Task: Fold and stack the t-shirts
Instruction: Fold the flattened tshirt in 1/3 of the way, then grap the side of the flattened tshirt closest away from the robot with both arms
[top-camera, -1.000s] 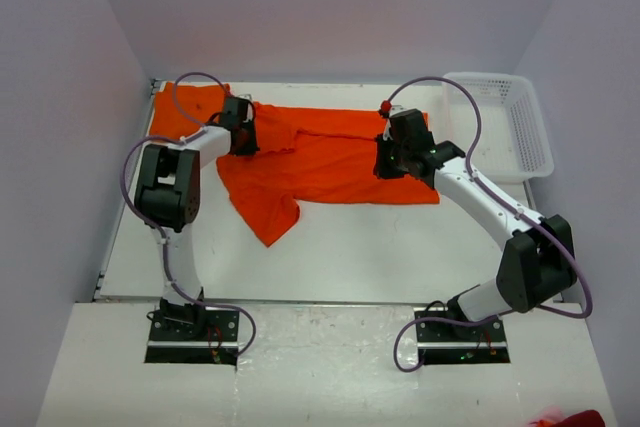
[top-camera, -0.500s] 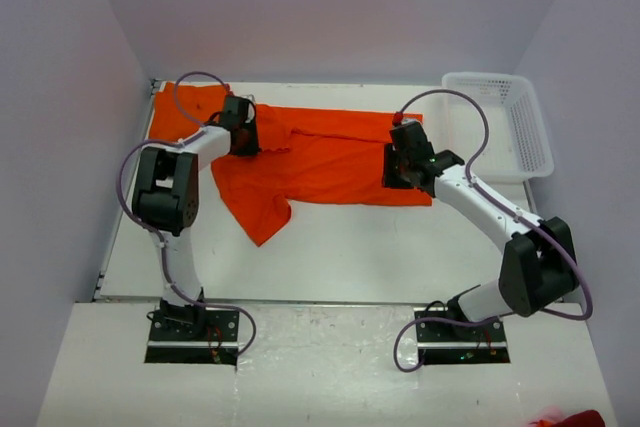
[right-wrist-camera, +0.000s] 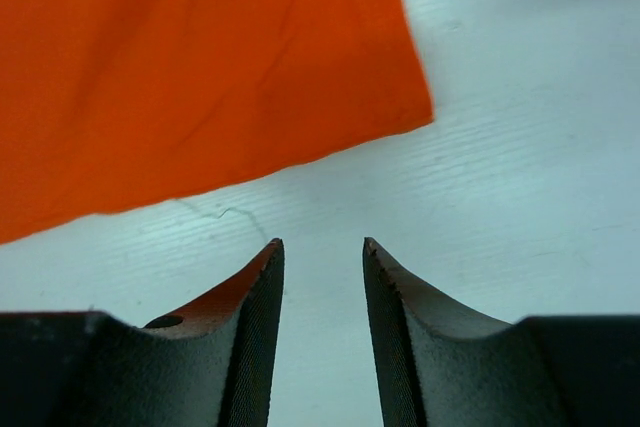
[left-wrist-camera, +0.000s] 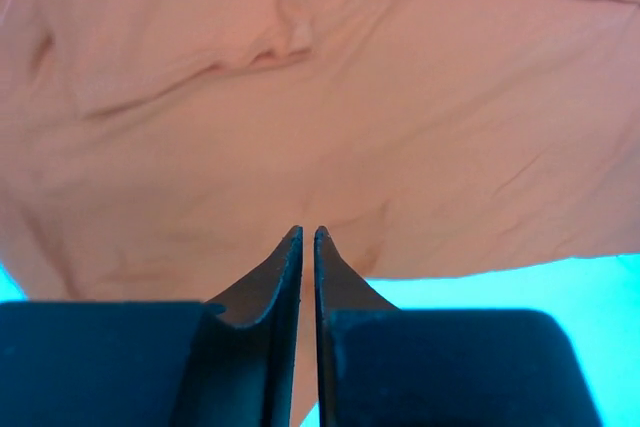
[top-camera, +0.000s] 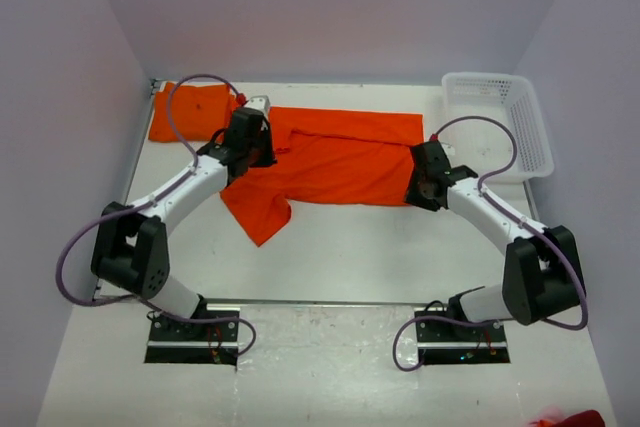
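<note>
Two orange garments share the desk [top-camera: 350, 247]: a folded shirt [top-camera: 185, 115] upper left, seemingly starting the stack, and a t-shirt [top-camera: 340, 157] spread across the upper middle. The left fingers [left-wrist-camera: 265, 282], closed to a slit above its left side, pinch no cloth. The right fingers [right-wrist-camera: 250, 287], partly open and empty, hover beside its lower-right corner, likely to lift it for folding.

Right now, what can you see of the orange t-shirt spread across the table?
The spread t-shirt is plain bright orange, thin soft cloth, wrinkled, lying flat across the far half of the white table, one flap trailing toward the near edge on the left. The left pincer is nearly shut above its left part; the open right pincer hovers off its right corner, not touching.
</note>
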`<state>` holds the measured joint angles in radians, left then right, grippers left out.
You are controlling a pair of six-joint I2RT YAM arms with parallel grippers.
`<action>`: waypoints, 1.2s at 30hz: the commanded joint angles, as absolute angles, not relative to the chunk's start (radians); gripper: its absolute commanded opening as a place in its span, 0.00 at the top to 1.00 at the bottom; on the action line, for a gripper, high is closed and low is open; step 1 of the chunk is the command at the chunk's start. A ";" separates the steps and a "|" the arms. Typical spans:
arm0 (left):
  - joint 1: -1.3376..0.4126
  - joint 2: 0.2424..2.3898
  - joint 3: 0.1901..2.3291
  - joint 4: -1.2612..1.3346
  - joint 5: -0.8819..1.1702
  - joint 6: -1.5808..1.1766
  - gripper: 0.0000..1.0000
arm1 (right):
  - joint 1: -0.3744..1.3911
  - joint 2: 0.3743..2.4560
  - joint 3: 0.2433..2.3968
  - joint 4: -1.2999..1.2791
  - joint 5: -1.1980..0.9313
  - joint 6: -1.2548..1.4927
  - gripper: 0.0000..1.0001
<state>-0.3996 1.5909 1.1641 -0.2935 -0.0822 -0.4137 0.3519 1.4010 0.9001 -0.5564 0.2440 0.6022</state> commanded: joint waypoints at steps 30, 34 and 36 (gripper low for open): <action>-0.433 1.065 0.732 -0.288 -0.107 -0.482 0.81 | 0.140 1.729 1.133 -0.640 0.202 0.509 0.46; -0.433 1.058 0.741 -0.290 -0.094 -0.485 0.81 | 0.140 1.755 1.166 -0.690 0.196 0.508 0.47; -0.433 1.052 0.745 -0.291 -0.084 -0.485 0.80 | 0.140 1.764 1.177 -0.706 0.189 0.512 0.47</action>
<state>-0.4278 1.0805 0.7345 -0.3153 -0.1028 -0.4942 0.1436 1.7519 1.1309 -0.6487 0.1738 0.5076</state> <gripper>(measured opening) 0.192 0.534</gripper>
